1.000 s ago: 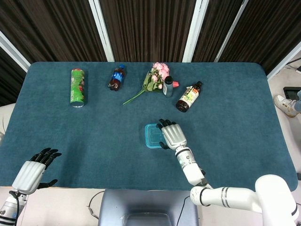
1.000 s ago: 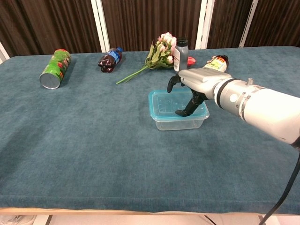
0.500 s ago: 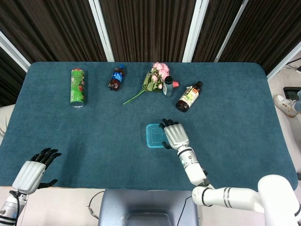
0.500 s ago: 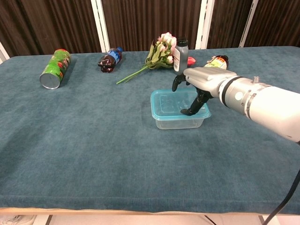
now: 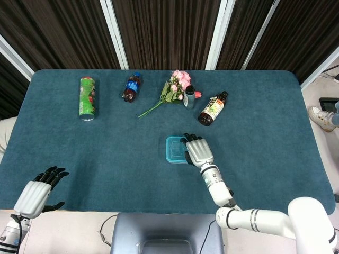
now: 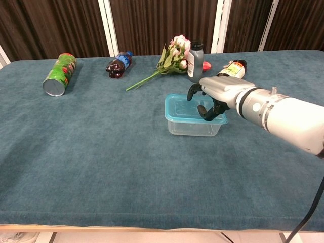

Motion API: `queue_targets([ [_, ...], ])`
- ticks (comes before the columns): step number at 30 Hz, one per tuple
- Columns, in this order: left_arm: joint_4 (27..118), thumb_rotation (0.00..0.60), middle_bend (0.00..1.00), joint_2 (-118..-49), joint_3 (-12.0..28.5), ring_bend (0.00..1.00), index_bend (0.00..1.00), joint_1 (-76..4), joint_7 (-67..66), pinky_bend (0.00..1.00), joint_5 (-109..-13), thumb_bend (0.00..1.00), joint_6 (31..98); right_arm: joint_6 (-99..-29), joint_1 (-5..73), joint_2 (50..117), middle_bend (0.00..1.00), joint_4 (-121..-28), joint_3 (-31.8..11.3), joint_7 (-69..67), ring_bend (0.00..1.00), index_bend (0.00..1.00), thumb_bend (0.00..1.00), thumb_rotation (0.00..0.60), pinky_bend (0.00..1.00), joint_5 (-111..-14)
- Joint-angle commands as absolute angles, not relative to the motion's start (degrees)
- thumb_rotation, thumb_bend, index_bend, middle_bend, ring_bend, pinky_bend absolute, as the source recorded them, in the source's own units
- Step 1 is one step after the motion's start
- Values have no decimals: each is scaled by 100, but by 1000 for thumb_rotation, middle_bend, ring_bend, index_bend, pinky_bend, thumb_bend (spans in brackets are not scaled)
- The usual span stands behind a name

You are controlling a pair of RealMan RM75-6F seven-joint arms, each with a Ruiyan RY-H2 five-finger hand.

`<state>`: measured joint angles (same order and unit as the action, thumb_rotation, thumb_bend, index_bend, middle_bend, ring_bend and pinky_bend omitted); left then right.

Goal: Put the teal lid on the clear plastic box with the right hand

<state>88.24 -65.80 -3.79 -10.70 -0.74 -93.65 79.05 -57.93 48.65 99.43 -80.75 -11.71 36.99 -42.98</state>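
Note:
The clear plastic box [image 6: 191, 126] stands on the blue cloth right of centre, and the teal lid [image 5: 174, 149] [image 6: 183, 107] lies flat on top of it. My right hand [image 5: 197, 152] [image 6: 216, 94] reaches over the lid's right side. Its fingers curl down onto the lid's top and right rim, and the thumb is at the near right corner. Part of the right rim is hidden under the hand. My left hand [image 5: 40, 190] hovers at the table's front left edge with fingers spread and nothing in it. It shows only in the head view.
Along the back lie a green can [image 5: 87, 98] [image 6: 59, 73], a cola bottle [image 5: 131, 87] [image 6: 118, 64], a bunch of pink flowers [image 5: 175, 89] [image 6: 172, 56] and a brown sauce bottle [image 5: 212, 108] [image 6: 233, 68]. A grey bottle [image 5: 189, 97] [image 6: 195, 54] stands upright.
The box with the lid has slid a little to the right and away, together with my right hand. The fingers are still curled down over the lid's right side. The left hand stayed still.

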Motion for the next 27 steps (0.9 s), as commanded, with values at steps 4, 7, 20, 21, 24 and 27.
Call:
queue_targets([
  [4,8825,600,168,-6580,-379,125,230,-1073,-78,299,-9364,743,7897,-5817,4830,9858,252,-8236,-1158,3630,219,383,322,600,411,-4423],
  [7,8829,600,167,-6580,-376,125,231,-1075,-80,299,-9354,743,7888,-5960,4786,9746,251,-8519,-1169,3603,219,382,323,600,411,-4566],
  [20,8841,600,168,-6574,-385,126,231,-1078,-82,300,-9368,743,7884,-6451,4897,9799,252,-9084,-1318,4033,220,374,322,600,411,-4670],
  [21,8840,600,168,-6574,-385,126,231,-1077,-80,300,-9368,743,7886,-6455,4921,9837,252,-9057,-1338,4060,219,374,322,600,411,-4645],
  [24,8837,600,168,-6571,-387,126,231,-1077,-74,300,-9366,743,7882,-6436,4982,9948,252,-8945,-1386,4083,219,374,322,600,411,-4599],
  [27,8833,600,168,-6569,-384,126,231,-1076,-76,300,-9364,743,7884,-6393,5044,10085,252,-8782,-1426,4045,219,374,322,600,411,-4607],
])
